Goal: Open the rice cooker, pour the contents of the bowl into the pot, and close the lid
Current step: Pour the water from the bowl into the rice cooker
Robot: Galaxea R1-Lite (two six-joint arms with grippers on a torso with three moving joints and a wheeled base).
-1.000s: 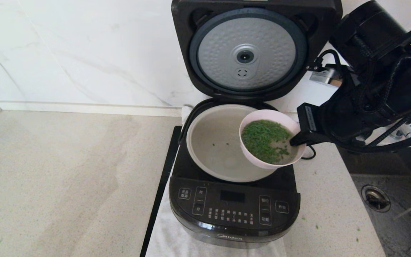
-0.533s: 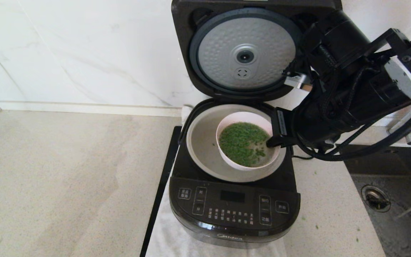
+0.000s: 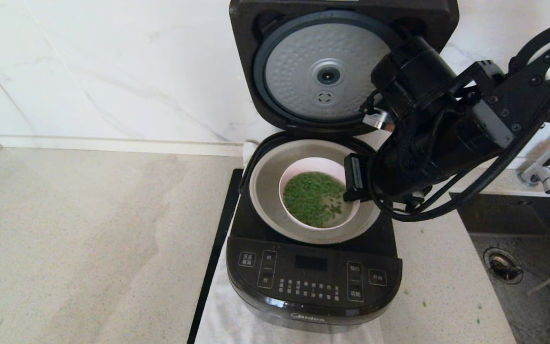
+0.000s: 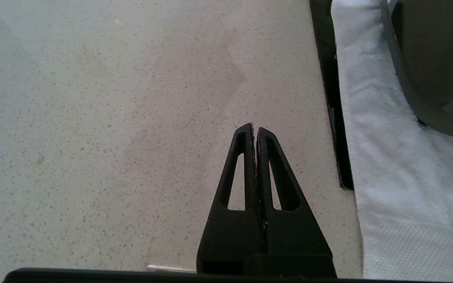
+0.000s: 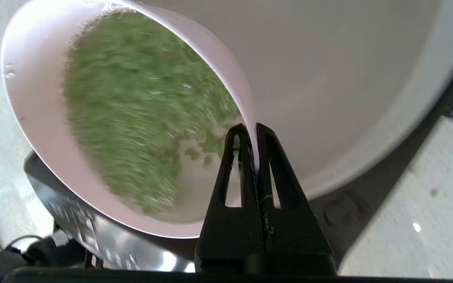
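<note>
Right gripper (image 5: 253,127): jaws pinching the bowl (image 3: 299,167) rim, holding it over the pot (image 3: 265,191).
Left gripper (image 4: 255,129): jaws closed, hanging above tabletop (image 4: 92,118).
Lid (image 3: 256,28): standing open.

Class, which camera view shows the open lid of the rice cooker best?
The head view: the lid stands upright, its dimpled silver underside facing the camera, with only its right edge hidden behind the right arm. The right wrist view shows the bowl and pot, no lid. The left wrist view shows countertop, the white towel and the cooker's edge.

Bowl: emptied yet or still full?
Still full. The bowl holds its heap of chopped greens, hanging over the open pot, with the right gripper pinching its rim.
</note>
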